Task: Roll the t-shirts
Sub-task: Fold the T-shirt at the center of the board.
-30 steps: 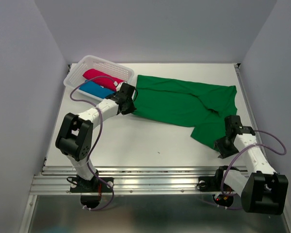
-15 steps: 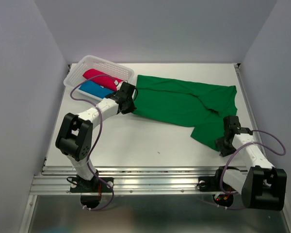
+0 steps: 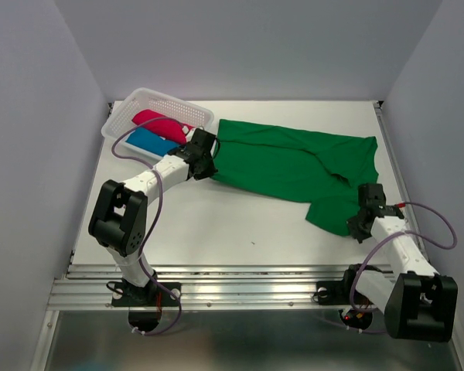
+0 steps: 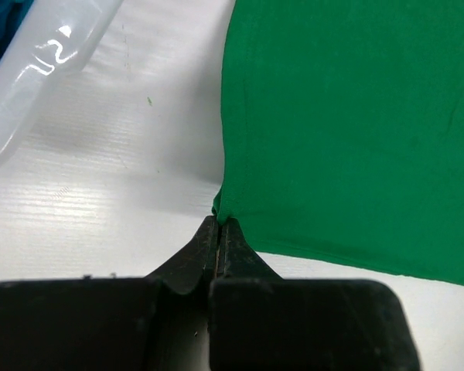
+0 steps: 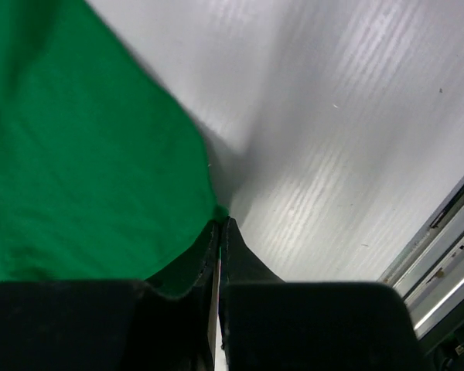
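Observation:
The deep green t-shirt (image 3: 294,166) lies spread across the table, from beside the basket to the right side. My left gripper (image 3: 206,166) is shut on its left corner (image 4: 223,207), lifting the hem slightly. My right gripper (image 3: 357,224) is shut on the near right corner (image 5: 220,210) of the same shirt. A crimson-pink t-shirt (image 3: 164,124) and a bright blue t-shirt (image 3: 152,142) lie rolled up inside the white basket (image 3: 167,105).
The white lattice basket stands at the back left, its wall (image 4: 46,66) close to my left gripper. A metal rail (image 3: 240,282) runs along the near table edge and shows at the lower right (image 5: 448,263) in the right wrist view. Grey walls enclose the table.
My right gripper moved up to the green shirt's near right corner and shut on it. The left arm stayed still, holding its corner.

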`<state>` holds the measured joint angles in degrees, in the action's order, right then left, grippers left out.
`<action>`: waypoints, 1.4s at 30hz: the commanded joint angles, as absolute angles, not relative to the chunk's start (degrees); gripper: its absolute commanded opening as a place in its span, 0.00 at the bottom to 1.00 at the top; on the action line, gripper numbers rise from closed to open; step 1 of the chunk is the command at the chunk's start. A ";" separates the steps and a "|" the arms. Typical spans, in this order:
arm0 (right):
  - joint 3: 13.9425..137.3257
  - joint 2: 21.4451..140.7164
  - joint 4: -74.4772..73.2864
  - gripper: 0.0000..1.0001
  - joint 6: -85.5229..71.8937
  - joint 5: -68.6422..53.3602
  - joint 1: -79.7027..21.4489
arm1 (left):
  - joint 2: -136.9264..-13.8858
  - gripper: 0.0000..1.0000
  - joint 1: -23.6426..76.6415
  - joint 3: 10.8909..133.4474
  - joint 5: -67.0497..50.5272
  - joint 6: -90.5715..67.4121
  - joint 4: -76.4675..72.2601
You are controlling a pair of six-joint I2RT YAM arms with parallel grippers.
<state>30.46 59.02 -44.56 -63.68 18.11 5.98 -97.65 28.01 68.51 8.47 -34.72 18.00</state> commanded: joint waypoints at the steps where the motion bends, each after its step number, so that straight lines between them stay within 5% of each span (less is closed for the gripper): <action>1: 35.59 54.50 -44.65 0.01 -61.27 20.66 6.15 | -96.77 0.00 27.86 71.98 9.58 -33.75 18.98; 13: 50.35 58.00 -46.50 0.01 -56.25 21.70 6.15 | -98.35 0.00 27.51 76.90 9.32 -33.22 20.30; 42: 77.43 88.50 -35.69 0.01 -46.76 22.41 6.15 | -116.19 0.00 23.56 99.40 10.02 -29.80 25.57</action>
<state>73.58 86.32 -38.48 -48.77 21.85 5.98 -115.11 24.32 95.31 8.69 -31.38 24.18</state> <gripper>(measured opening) 0.022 0.037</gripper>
